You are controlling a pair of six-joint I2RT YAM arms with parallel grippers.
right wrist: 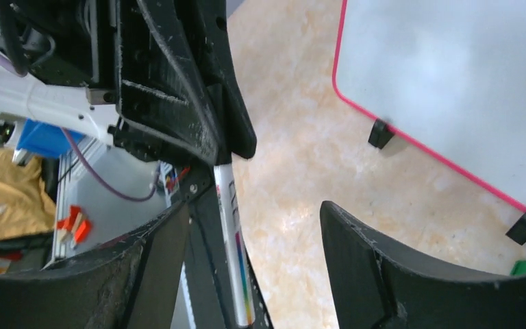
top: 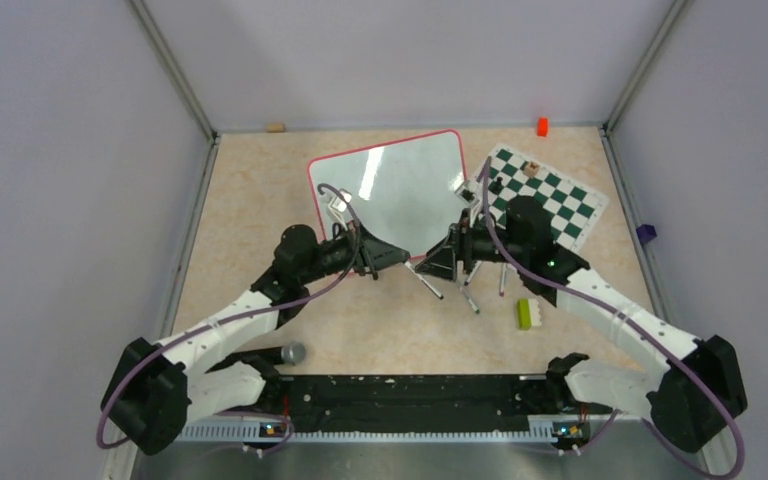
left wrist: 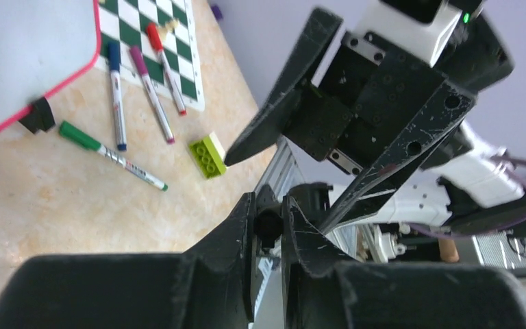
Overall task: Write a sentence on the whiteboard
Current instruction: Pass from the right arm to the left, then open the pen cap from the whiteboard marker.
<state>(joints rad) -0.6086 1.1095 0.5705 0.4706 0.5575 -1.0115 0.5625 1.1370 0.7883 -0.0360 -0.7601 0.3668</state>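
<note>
The whiteboard [top: 390, 185] lies at the back centre, glossy white with a red-pink rim. No sentence shows on it. My left gripper [top: 400, 258] is shut on a black-ended marker [left wrist: 268, 226] just in front of the board's near edge. The marker's white barrel with a rainbow stripe [right wrist: 234, 247] sticks out towards my right gripper [top: 443, 262]. The right gripper [right wrist: 253, 209] is open, its fingers either side of the barrel and not pressing it. The two grippers face each other tip to tip. In the left wrist view the open right gripper [left wrist: 284, 154] looms above my shut left gripper [left wrist: 268, 205].
Green [left wrist: 109, 154], blue [left wrist: 116, 96], magenta [left wrist: 151, 92] and red [left wrist: 166, 68] markers lie by the board's near right corner. A lime brick [top: 526, 313] sits beside them. The green-and-white chess mat [top: 550, 195] is at the back right. Two black clips [right wrist: 380, 133] hold the board's edge.
</note>
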